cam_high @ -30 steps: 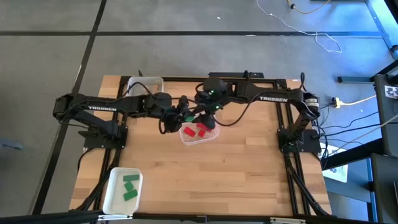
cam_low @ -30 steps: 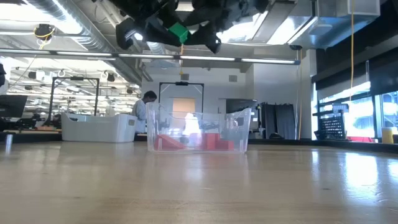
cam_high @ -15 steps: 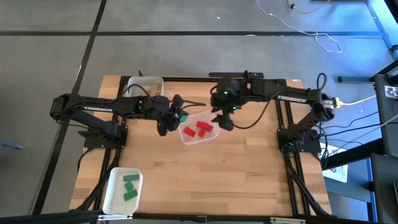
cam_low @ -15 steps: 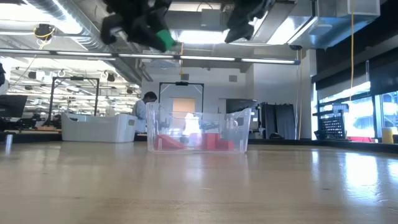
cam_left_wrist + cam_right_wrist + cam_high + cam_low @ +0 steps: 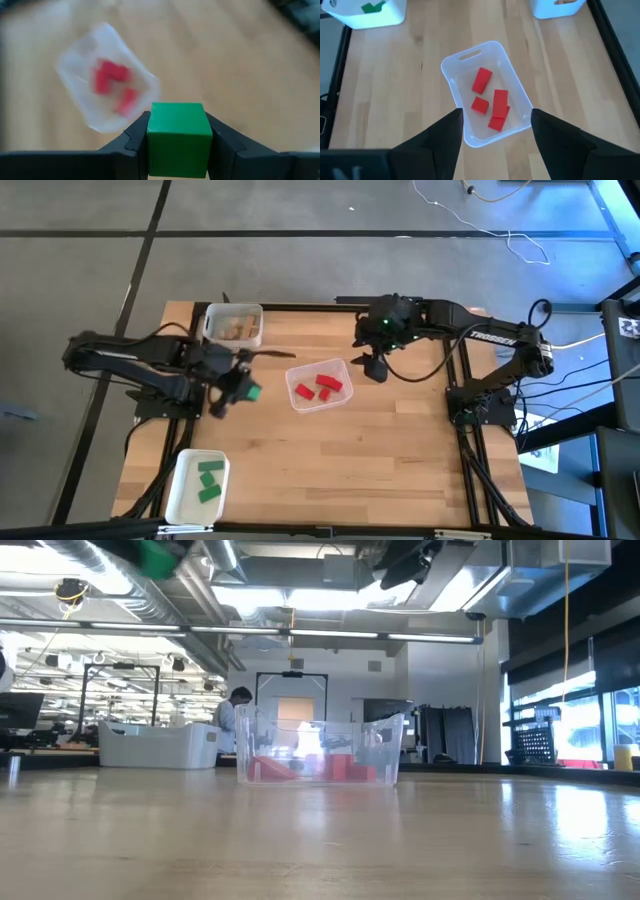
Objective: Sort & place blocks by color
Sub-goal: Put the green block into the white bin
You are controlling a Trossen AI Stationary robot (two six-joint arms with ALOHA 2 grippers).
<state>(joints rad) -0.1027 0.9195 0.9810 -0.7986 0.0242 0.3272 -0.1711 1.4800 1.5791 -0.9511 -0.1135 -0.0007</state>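
The right tool (image 5: 495,131) hangs above the wooden surface (image 5: 395,95), its two dark fingers (image 5: 440,137) spread wide apart with nothing between them; directly past them sits a clear plastic tray (image 5: 452,72) with a handle slot in one short wall, lying at a slant to the planks; inside it lie red blocks (image 5: 482,80), one apart near the handle end, a small one (image 5: 480,105) beside it, and longer ones (image 5: 499,110) overlapping toward the other end; at one far corner stands a white tray (image 5: 370,20) holding green blocks (image 5: 371,7); at the other far corner a second white tray (image 5: 555,9) shows tan pieces (image 5: 564,1) at its edge; a black frame rail (image 5: 610,40) borders the surface.
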